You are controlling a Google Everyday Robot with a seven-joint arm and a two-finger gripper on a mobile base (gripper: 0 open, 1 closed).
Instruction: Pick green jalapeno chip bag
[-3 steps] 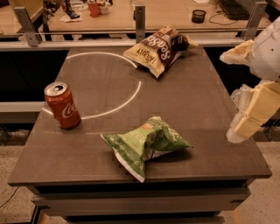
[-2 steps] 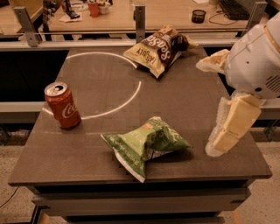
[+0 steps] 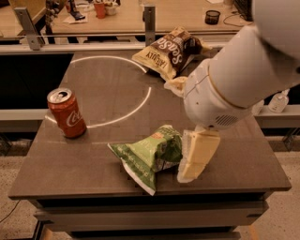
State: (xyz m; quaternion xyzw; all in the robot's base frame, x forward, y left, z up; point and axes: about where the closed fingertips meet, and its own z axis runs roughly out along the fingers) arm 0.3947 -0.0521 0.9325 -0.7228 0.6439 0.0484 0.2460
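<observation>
The green jalapeno chip bag (image 3: pixel 149 157) lies crumpled on the dark table (image 3: pixel 93 168) near its front edge, with white print and a small orange patch on top. My gripper (image 3: pixel 181 132) has come in from the right, above the bag's right side. It is open. One cream finger (image 3: pixel 197 157) points down and hangs well above the bag's right edge. The other finger (image 3: pixel 175 86) is farther back, above the table. The big white arm (image 3: pixel 234 79) hides the table's right middle.
A red soda can (image 3: pixel 66 113) stands upright at the table's left. A cream-and-brown chip bag (image 3: pixel 168 53) lies at the back, just behind the arm. A white circle line (image 3: pixel 117 119) is painted on the tabletop. A counter with clutter (image 3: pixel 101 9) runs behind.
The arm and gripper have swung left from the table's right edge to above the green bag's right side. The bag, the can and the far bag have not moved.
</observation>
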